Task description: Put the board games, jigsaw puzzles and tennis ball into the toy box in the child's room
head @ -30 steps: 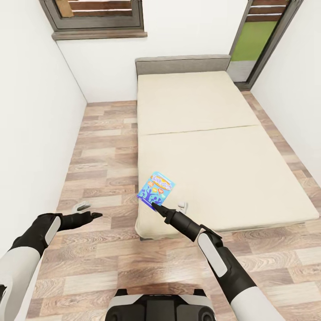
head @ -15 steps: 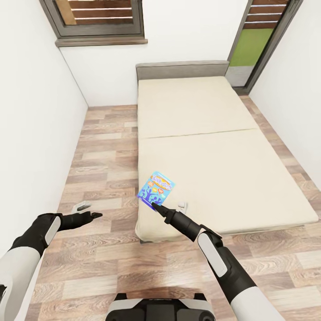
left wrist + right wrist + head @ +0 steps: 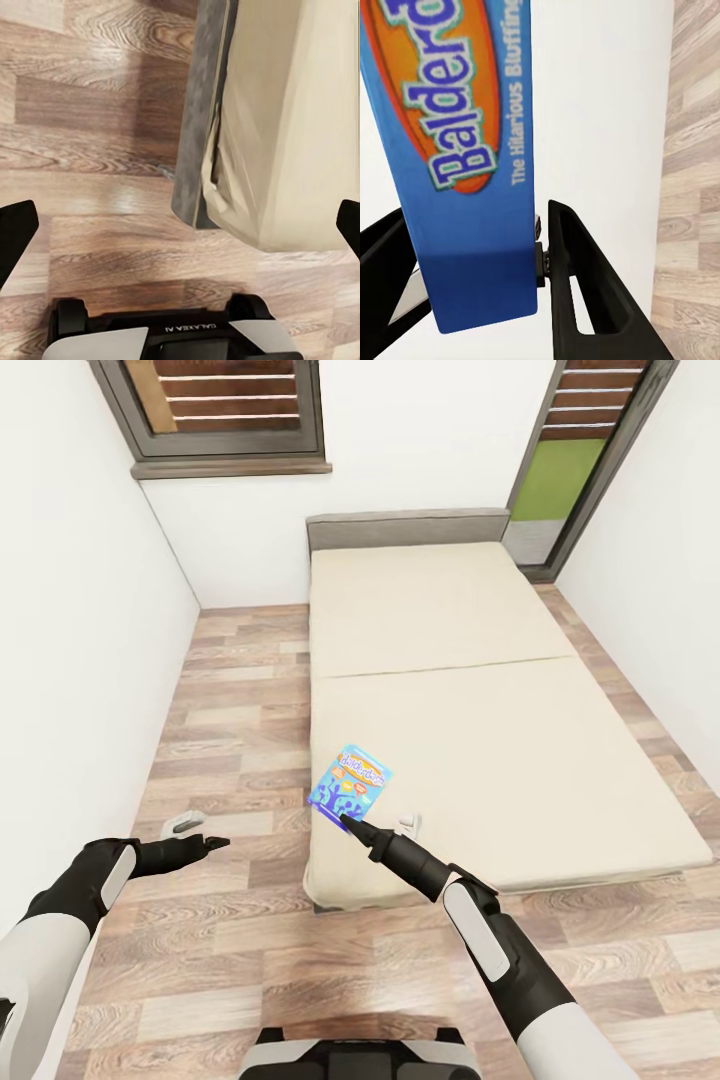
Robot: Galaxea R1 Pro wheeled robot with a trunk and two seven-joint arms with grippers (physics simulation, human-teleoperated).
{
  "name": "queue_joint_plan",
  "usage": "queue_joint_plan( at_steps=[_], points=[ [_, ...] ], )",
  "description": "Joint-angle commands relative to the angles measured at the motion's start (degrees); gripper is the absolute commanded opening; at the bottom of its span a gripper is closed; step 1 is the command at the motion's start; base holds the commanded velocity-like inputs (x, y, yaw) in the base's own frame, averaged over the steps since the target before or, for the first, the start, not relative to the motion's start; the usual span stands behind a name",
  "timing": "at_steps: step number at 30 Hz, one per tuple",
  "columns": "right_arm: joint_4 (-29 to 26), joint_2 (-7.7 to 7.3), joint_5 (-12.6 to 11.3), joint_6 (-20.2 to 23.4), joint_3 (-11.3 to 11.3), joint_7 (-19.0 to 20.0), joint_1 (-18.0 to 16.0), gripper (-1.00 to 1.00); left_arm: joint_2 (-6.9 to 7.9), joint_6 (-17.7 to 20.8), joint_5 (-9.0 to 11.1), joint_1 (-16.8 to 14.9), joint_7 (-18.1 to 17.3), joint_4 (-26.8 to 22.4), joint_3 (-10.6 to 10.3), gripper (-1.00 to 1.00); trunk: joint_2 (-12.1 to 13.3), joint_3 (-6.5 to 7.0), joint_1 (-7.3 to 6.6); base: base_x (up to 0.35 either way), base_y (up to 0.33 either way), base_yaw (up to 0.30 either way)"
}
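Board game: one blue board game (image 3: pixel 350 781), lifted above the bed's (image 3: pixel 480 690) near left corner; the right wrist view reads "Balderd…" on its cover (image 3: pixel 465 150).
Right gripper (image 3: pixel 344 819): arm stretched forward, jaws clamped on the box's lower edge.
Left gripper (image 3: pixel 214 843): arm reaching forward over the wood floor (image 3: pixel 230 690); the left wrist view shows fingers spread wide, nothing between them.

Head camera high, facing bed (image 3: pixel 440 690); wrist cameras close; left shares bed corner.

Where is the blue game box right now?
In the head view, the blue game box is clamped in the right tool, over the near left corner of the bed, close to the wood floor.
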Motion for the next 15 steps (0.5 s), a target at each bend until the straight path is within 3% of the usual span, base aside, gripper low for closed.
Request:
queue_joint_plan(
  at_steps=[1, 15],
  points=[
    [0.0, 0.0, -0.58, 0.52, 0.0, -0.01, -0.03, -1.0, -0.01, 0.41, 0.24, -0.02, -0.06, -0.02, 0.16, 1.0, -0.08, 0.03, 0.03, 0.0, 0.0, 0.0],
    [0.0, 0.01, -0.58, 0.48, 0.0, -0.01, -0.04, -1.0, -0.01, 0.4, 0.24, -0.05, -0.06, -0.02, 0.16, 1.0, -0.08, 1.36, 0.03, 0.0, 0.0, 0.0]
  ],
)
